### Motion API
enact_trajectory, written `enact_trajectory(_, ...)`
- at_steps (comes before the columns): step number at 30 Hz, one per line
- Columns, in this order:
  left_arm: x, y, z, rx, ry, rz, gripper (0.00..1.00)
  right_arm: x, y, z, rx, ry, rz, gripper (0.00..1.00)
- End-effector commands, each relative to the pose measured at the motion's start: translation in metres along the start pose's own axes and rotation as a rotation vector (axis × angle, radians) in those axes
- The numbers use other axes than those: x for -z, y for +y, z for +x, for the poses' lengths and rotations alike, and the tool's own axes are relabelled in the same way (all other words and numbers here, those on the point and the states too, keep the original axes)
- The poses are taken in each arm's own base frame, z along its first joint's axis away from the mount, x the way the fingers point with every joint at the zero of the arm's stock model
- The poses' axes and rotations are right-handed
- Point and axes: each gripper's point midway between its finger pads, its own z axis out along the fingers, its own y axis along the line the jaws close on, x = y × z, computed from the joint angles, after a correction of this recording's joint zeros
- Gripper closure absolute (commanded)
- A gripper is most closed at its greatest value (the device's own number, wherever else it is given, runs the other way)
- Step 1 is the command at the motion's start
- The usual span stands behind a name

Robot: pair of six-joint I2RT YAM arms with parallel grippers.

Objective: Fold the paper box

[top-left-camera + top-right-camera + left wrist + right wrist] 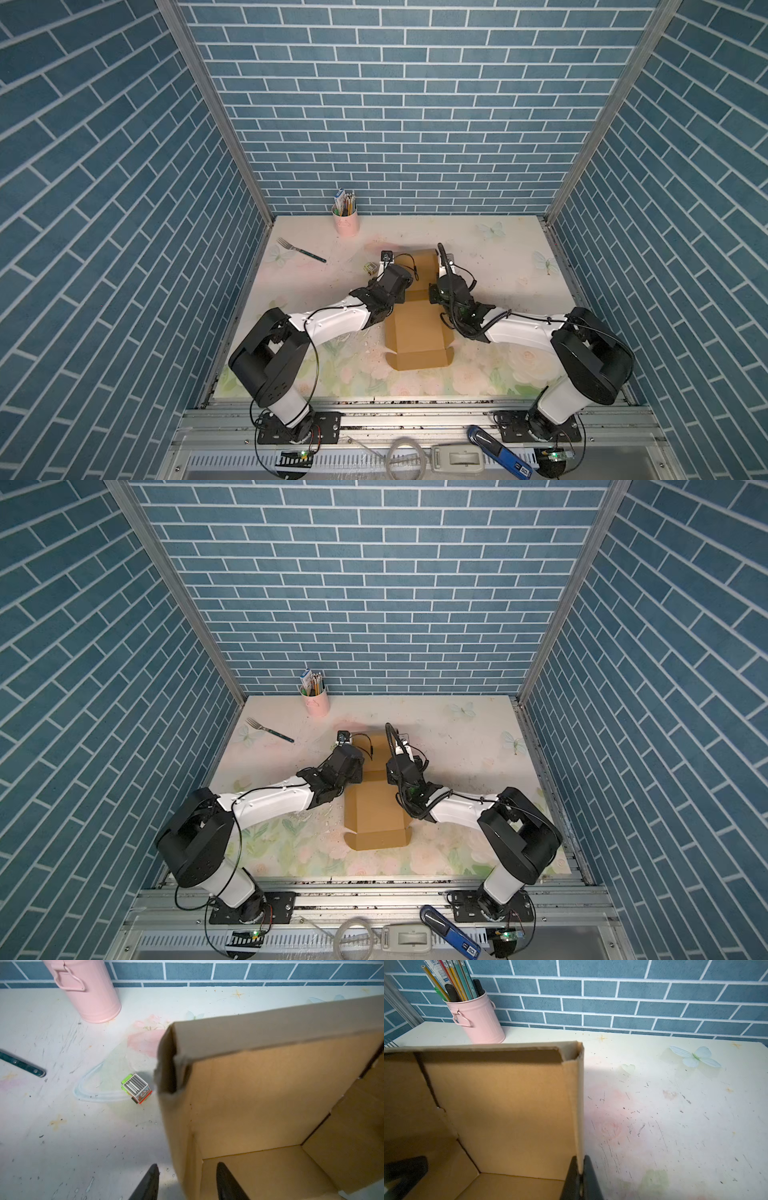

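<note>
**Two claws at the side walls of a half-formed paper box**

Two arms meet over the paper box [417,332] [374,812], which lies at the centre of the flower-printed surface [498,257]. Its near panels and end flap rest flat toward 6 o'clock. Its far part, between the arms, has its side walls raised.

The left claw [187,1165] stands partly open astride the left wall of the paper box [259,1095], one finger outside and one inside, with a gap showing on each side of the cardboard. It grips nothing.

The right claw [580,1169] is closed, pinching the upper edge of the right wall of the paper box [500,1105] between its fingers.

A small green cube [370,268] [136,1087] sits just beside the far-left corner of the box, at 9 o'clock from it. A fork [300,250] lies at 10 o'clock from the box, well apart. A pink tin of pencils [345,222] [477,1020] stands at 11 o'clock, against the blue brick-patterned back wall.
</note>
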Motion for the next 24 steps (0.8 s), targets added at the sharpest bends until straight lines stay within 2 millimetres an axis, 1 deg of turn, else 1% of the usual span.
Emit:
enact_trajectory(1,-0.005,-0.004,-0.008,-0.008,-0.019,-0.013,0.6,0.005,0.002,-0.027,-0.065,-0.061,0.002,1.0)
enact_trajectory(3,-0.007,-0.003,-0.009,-0.01,-0.019,-0.023,0.69,0.006,0.001,-0.028,-0.067,-0.064,0.004,1.0)
enact_trajectory(4,-0.008,-0.002,-0.009,-0.012,-0.014,-0.033,0.71,0.006,0.001,-0.028,-0.067,-0.064,0.004,1.0)
enact_trajectory(10,-0.01,0.005,-0.01,-0.032,0.01,-0.092,0.8,0.008,0.0,-0.03,-0.072,-0.071,0.004,1.0)
enact_trajectory(13,-0.01,0.01,-0.01,-0.041,0.025,-0.131,0.84,0.008,-0.001,-0.028,-0.072,-0.068,0.007,1.0)
enact_trajectory(18,-0.011,0.017,-0.007,-0.058,0.054,-0.186,0.87,0.006,0.001,-0.026,-0.073,-0.063,0.002,1.0)
enact_trajectory(24,-0.015,0.015,-0.005,-0.072,0.079,-0.192,0.91,0.01,-0.001,-0.029,-0.078,-0.072,0.003,1.0)
